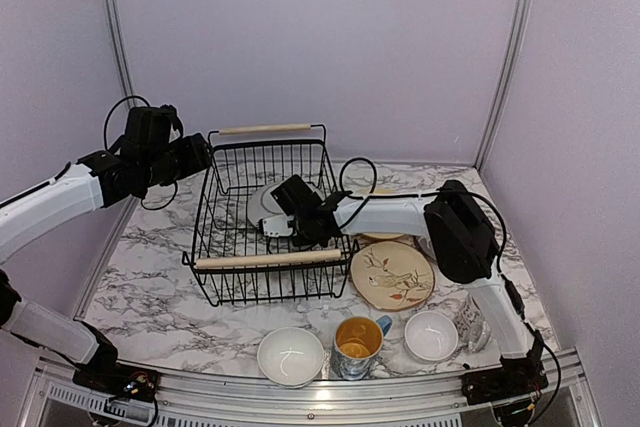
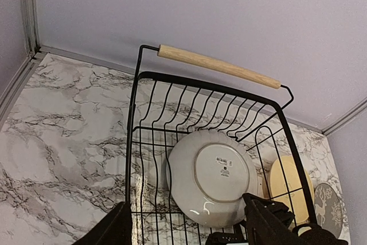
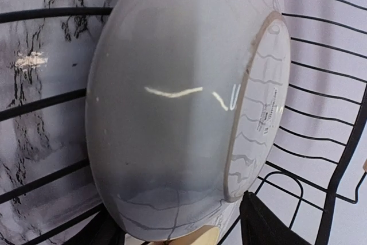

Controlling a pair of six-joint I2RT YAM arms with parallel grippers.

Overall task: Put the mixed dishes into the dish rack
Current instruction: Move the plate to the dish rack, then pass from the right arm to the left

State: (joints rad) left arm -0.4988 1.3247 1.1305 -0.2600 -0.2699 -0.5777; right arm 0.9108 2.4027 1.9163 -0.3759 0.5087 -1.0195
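Observation:
The black wire dish rack (image 1: 262,292) with two wooden rod handles stands mid-table. A round plate (image 1: 262,201) stands tilted on edge inside it, its grey-white underside showing. My right gripper (image 1: 291,213) reaches into the rack and is closing on this plate's lower rim (image 3: 172,142). My left gripper (image 1: 198,156) is open and empty, raised above the rack's left side. The left wrist view shows the same plate (image 2: 209,177) in the rack (image 2: 133,142) below its open fingers (image 2: 114,230). The cream bird plate (image 1: 392,275), two white bowls (image 1: 291,355) (image 1: 431,335) and a yellow-lined mug (image 1: 358,343) lie on the table.
A pale yellow plate (image 2: 289,183) and the grey reindeer plate (image 2: 327,209) lie right of the rack. A second patterned mug (image 1: 468,323) stands behind my right arm near the front right. Walls close the table at back and sides.

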